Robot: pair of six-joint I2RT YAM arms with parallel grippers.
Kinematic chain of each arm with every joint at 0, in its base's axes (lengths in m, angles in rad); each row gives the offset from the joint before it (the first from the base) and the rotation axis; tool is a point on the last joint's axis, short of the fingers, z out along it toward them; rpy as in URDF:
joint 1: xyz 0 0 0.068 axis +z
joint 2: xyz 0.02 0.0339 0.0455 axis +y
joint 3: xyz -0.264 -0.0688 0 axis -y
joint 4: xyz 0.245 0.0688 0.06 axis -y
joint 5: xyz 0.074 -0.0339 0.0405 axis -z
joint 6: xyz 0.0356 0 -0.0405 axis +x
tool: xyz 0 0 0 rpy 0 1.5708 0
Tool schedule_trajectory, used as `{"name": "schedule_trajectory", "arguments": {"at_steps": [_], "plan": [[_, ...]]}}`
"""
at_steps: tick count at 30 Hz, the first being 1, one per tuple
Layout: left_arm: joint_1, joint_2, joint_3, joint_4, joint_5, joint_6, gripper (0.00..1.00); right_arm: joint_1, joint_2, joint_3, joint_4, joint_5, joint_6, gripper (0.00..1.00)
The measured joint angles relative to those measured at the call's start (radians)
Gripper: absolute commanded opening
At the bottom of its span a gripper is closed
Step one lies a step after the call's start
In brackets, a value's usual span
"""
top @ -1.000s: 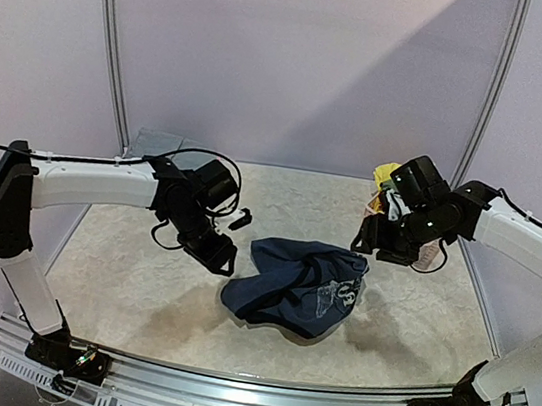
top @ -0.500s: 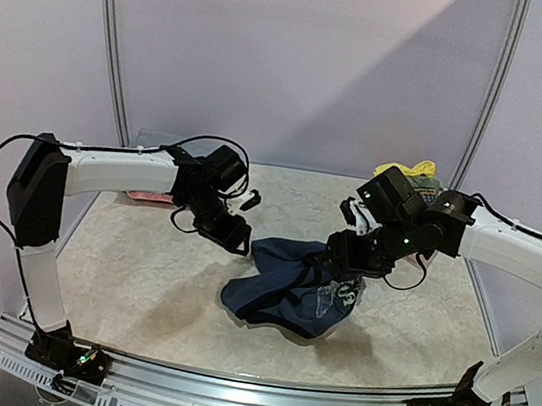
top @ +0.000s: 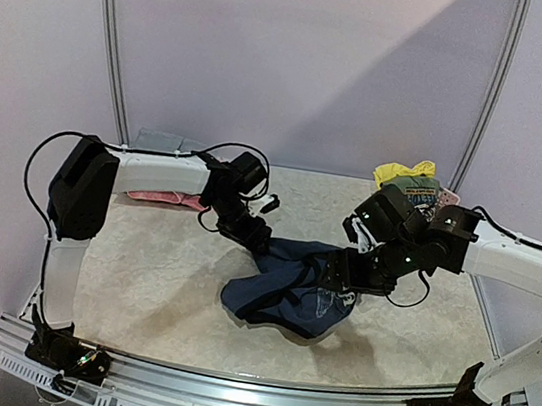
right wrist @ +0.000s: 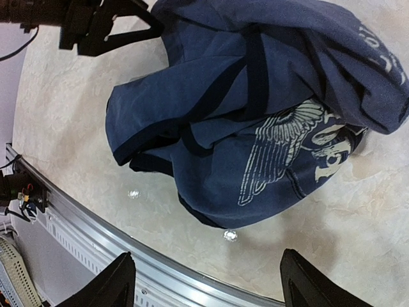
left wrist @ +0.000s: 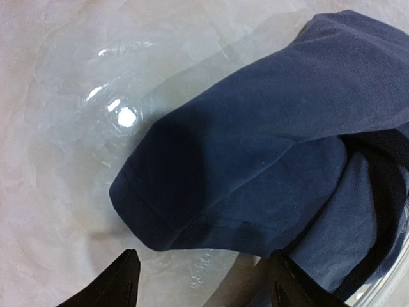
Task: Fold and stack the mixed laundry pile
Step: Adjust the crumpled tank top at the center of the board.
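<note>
The navy sleeveless top point(top: 289, 286) with white lettering lies crumpled at the table's centre. My left gripper point(top: 252, 233) is open at its far-left edge; in the left wrist view the open gripper point(left wrist: 204, 288) hovers just off the top's hem point(left wrist: 211, 224). My right gripper point(top: 342, 274) is open and empty over the top's right side; in the right wrist view the gripper point(right wrist: 208, 288) looks down on the printed navy top point(right wrist: 255, 121). A yellow piece point(top: 404, 171) and a green tee point(top: 416, 188) are heaped at the back right.
A pink piece point(top: 166, 196) lies behind the left arm. A grey folded thing point(top: 164, 141) sits at the back left corner. The metal rail point(top: 243, 401) runs along the table's front edge. My left gripper point(right wrist: 108, 29) shows in the right wrist view.
Both arms have closed in on the navy top: the left gripper moved right to its far-left edge, and the right gripper moved left and down over its right side.
</note>
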State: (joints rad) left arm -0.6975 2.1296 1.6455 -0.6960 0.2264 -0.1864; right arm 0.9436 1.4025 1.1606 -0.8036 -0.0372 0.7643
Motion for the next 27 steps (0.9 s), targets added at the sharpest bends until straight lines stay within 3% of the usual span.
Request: {"name": "schedule_trajectory", "arguments": {"at_steps": [21, 27], "plan": [[-0.001, 0.147, 0.093, 0.037, 0.066, -0.001, 0.55, 0.053, 0.184, 0.078, 0.004, -0.001, 0.008, 0.82], [-0.001, 0.156, 0.097, 0.047, 0.079, 0.003, 0.18, 0.053, 0.206, 0.08, 0.005, -0.001, 0.001, 0.82]]}}
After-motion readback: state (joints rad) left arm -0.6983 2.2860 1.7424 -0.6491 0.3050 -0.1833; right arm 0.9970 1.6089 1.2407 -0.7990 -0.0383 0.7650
